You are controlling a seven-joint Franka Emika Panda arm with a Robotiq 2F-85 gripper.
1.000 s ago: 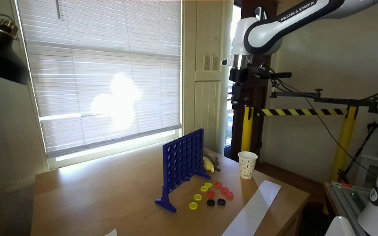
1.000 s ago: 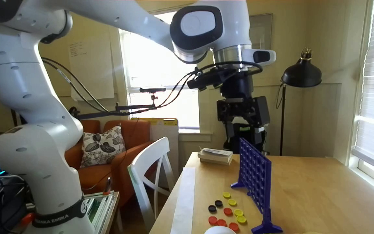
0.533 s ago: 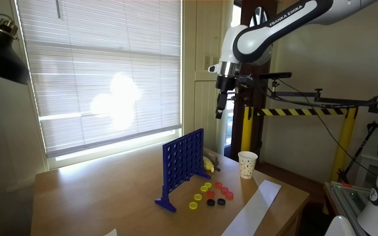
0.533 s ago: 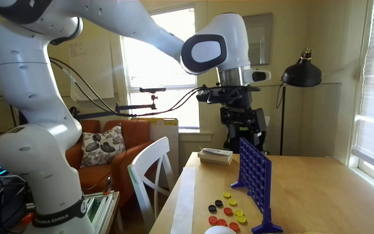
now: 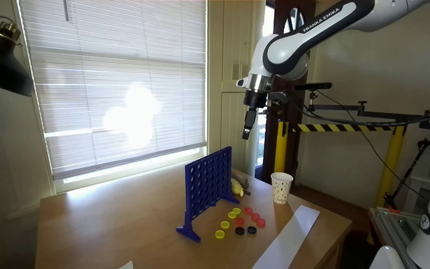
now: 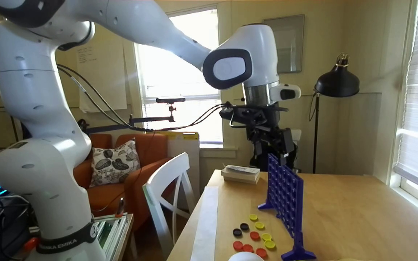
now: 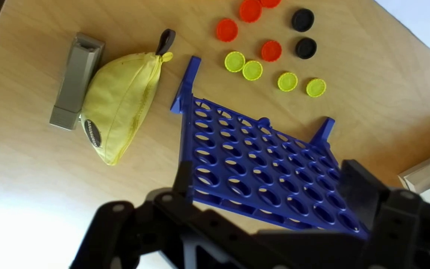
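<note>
The wide-spread claw (image 7: pixel 269 172) hangs above and apart from the blue rack (image 7: pixel 248 172).

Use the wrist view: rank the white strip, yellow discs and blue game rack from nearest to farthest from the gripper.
1. Blue game rack: straight ahead of the open gripper.
2. Yellow discs: beyond the rack, toward the top.
3. White strip: farthest, upper right corner.

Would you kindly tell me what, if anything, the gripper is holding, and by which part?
Nothing is held: the open gripper hangs clear of the blue Connect Four grid.
</note>
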